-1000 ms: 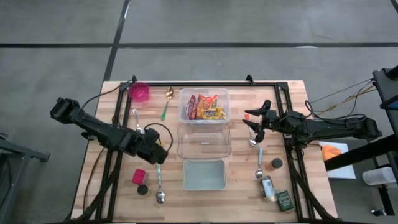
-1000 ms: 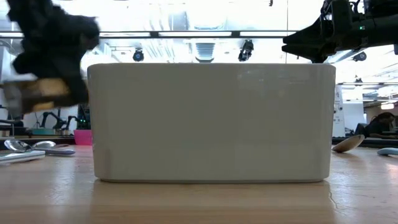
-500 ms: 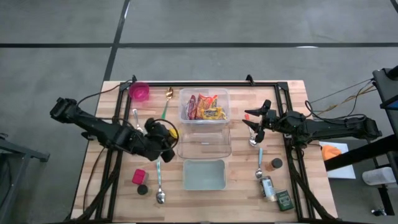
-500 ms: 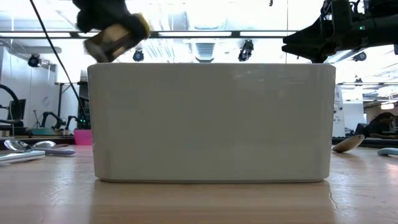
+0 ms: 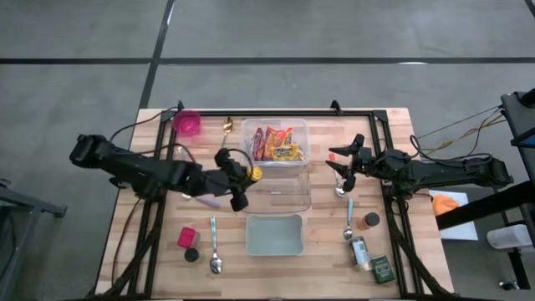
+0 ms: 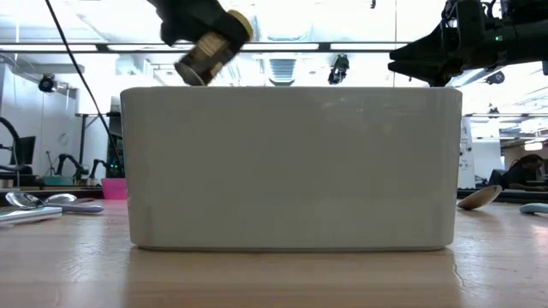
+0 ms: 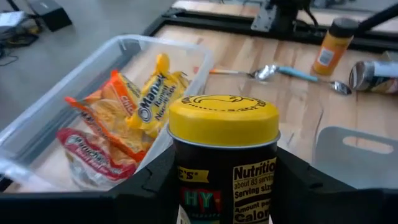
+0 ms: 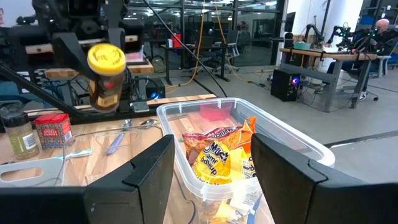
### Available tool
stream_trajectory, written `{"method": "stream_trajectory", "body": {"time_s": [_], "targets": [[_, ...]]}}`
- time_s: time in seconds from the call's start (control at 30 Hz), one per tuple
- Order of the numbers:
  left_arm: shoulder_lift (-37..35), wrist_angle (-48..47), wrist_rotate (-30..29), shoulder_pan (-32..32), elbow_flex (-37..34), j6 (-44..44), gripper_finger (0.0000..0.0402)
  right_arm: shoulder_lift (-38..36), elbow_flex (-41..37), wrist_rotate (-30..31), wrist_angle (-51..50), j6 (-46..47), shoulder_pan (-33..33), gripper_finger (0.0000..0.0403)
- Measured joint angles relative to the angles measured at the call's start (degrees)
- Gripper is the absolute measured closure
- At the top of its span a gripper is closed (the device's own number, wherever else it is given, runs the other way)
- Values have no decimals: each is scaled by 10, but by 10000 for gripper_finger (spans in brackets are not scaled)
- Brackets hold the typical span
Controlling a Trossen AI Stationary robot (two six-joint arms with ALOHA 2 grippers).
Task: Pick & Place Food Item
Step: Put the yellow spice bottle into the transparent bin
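A dark jar with a yellow lid [image 5: 252, 174] hangs in the air at the left edge of the empty clear bin [image 5: 276, 194], with my left gripper [image 5: 240, 181] shut on it. The low view shows the jar [image 6: 211, 45] tilted above the pale tray [image 6: 287, 167]. Beyond the empty bin stands a second clear bin [image 5: 274, 127] with several snack packets [image 7: 124, 124] lying in it. My right gripper [image 5: 341, 167] waits open, level, to the right of the two bins. My left gripper pinches the jar's body [image 7: 186, 186], below the lid, between its two fingers [image 7: 146, 186], one on each side. The fingers reach in from the table's left, slanting down, and lie across the jar. The jar is lifted clear and tilted, lid toward the right.
Spoons lie left [image 5: 212, 242] and right [image 5: 349, 219] of the bins. A pink cup [image 5: 187, 124] stands far left; a red box [image 5: 185, 237] and a black cap [image 5: 192, 254] near left. Spice bottles [image 5: 360, 252] and a green tin [image 5: 383, 267] sit near right. Black rails [image 5: 276, 112] frame the table.
My left gripper has risen and gone toward the table's right and a little toward its far edge, up to the clear bins, rolling as it went. The jar has come with it, higher than before and turned to a tilt with its lid up and to the right.
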Motion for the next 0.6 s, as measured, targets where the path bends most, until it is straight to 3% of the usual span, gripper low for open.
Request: {"method": "stream_trajectory", "body": {"time_s": [0.3, 0.6], "targets": [[88, 54, 117, 65, 5, 54, 210, 0, 0, 0, 0, 0, 0, 192], [170, 18, 166, 98, 24, 50, 223, 0, 0, 0, 0, 0, 0, 192]]}}
